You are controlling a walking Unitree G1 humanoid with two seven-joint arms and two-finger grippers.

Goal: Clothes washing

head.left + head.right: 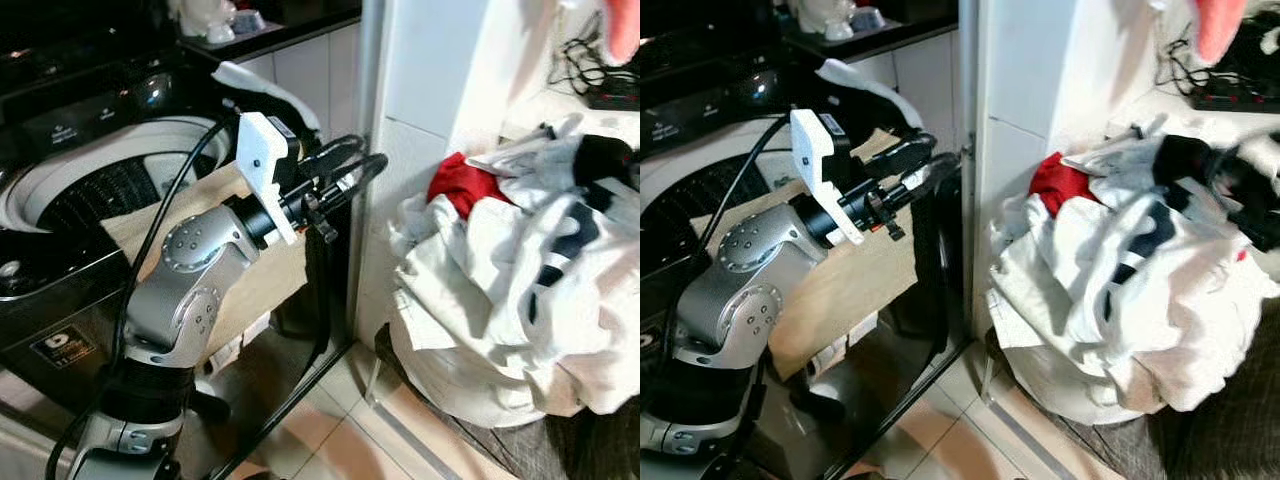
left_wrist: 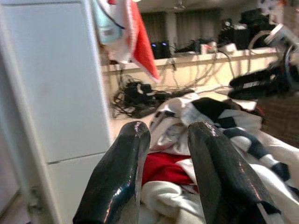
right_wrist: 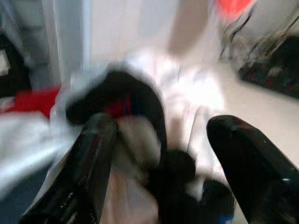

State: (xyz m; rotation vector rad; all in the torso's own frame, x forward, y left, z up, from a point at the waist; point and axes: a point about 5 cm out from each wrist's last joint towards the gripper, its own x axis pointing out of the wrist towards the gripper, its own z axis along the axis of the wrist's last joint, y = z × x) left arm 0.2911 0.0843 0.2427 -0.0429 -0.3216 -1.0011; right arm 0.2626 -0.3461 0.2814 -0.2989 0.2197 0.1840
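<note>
A top-loading washing machine [image 1: 90, 190] stands left of a white wall [image 1: 420, 90]; the laundry heap [image 1: 520, 280] lies on a dark surface above the tiled floor [image 1: 340, 440]. The left tool [image 1: 345, 170] hangs empty, fingers slightly apart. The right tool [image 3: 161, 168] spreads wide over the clothes.

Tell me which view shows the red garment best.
The left eye view: the red garment sits sharp atop the laundry pile. The right eye view matches; the left wrist view glimpses it behind the fingers; the right wrist view blurs it.
</note>
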